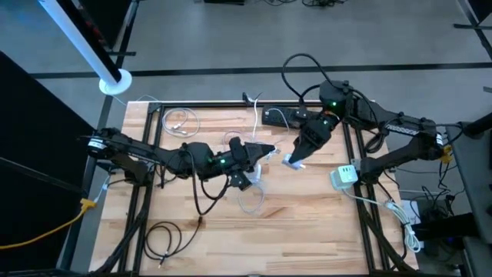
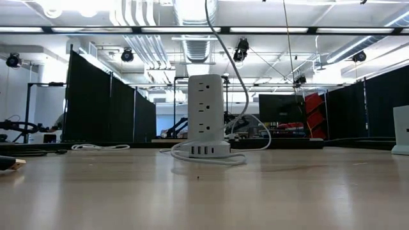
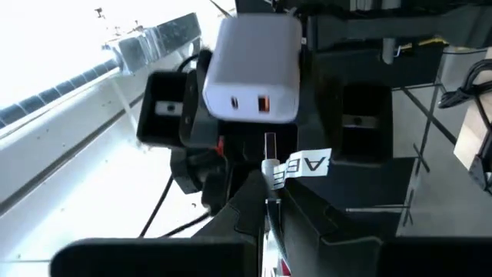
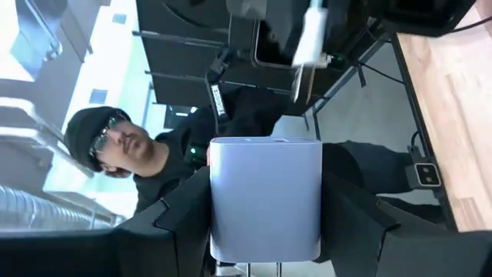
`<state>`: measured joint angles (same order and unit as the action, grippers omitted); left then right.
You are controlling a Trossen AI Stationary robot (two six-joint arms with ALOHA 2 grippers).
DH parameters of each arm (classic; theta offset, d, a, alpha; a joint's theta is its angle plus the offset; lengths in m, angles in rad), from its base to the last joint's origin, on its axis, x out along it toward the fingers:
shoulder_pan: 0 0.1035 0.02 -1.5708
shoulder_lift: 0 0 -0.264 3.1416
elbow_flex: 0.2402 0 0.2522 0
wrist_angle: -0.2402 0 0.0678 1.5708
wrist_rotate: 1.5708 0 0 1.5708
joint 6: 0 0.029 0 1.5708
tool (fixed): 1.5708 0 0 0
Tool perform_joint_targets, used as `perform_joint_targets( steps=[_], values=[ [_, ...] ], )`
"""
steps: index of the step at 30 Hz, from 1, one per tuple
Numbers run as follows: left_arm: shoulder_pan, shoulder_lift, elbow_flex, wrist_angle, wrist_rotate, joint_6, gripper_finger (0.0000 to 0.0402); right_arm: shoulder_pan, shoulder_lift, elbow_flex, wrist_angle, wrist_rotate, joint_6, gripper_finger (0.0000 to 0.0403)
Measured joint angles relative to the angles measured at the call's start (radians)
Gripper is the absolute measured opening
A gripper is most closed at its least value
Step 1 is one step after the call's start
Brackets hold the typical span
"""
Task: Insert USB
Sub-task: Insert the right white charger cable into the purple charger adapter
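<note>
The left gripper [image 1: 265, 151] is clamped tight on a USB plug [image 3: 270, 171], which bears a small white label, and points it at the white charger block [image 3: 252, 71] just ahead. The right gripper [image 1: 296, 160] holds that charger block [image 4: 266, 198] between its fingers, presenting the port face toward the left arm above the middle of the wooden counter [image 1: 307, 231].

The two ports [image 3: 248, 103] sit side by side on the block's face, and the plug tip is near them but apart, slightly below. The step in hand looks like alignment before insertion. The next move likely calls for lifting the plug level with the chosen port, squaring it, then pushing straight in while the right arm braces. A white power tower [image 2: 206, 117] stands unused on the counter.
</note>
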<state>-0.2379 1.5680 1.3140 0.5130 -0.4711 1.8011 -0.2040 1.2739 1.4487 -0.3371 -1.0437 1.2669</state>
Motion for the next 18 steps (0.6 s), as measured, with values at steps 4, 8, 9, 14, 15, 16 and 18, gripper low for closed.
perform_joint_targets(
  steps=[4,8,9,14,15,16,18],
  values=[
    [0.000,0.000,0.000,0.000,0.024,0.000,0.0016,-0.004,0.000,0.000,0.006,0.024,0.017,0.0190],
    [0.000,0.000,0.000,0.000,0.038,-0.003,0.0016,-0.006,0.000,0.000,0.003,0.054,0.016,0.0190],
    [0.000,0.000,0.000,0.000,0.038,-0.005,0.0016,-0.006,0.000,0.000,0.003,0.060,0.016,0.0190],
    [0.000,0.000,0.000,-0.007,0.039,-0.007,0.0016,-0.006,0.000,0.000,0.002,0.069,0.019,0.0190],
    [0.000,0.000,0.000,-0.008,0.039,-0.007,0.0016,-0.006,0.000,0.000,0.002,0.072,0.021,0.0190],
    [0.000,0.000,0.000,-0.009,0.043,-0.008,0.0016,-0.006,0.000,0.000,0.002,0.076,0.023,0.0190],
    [0.000,0.000,0.000,-0.009,0.057,-0.007,0.0016,-0.006,-0.001,0.000,0.001,0.079,0.029,0.0190]
  ],
)
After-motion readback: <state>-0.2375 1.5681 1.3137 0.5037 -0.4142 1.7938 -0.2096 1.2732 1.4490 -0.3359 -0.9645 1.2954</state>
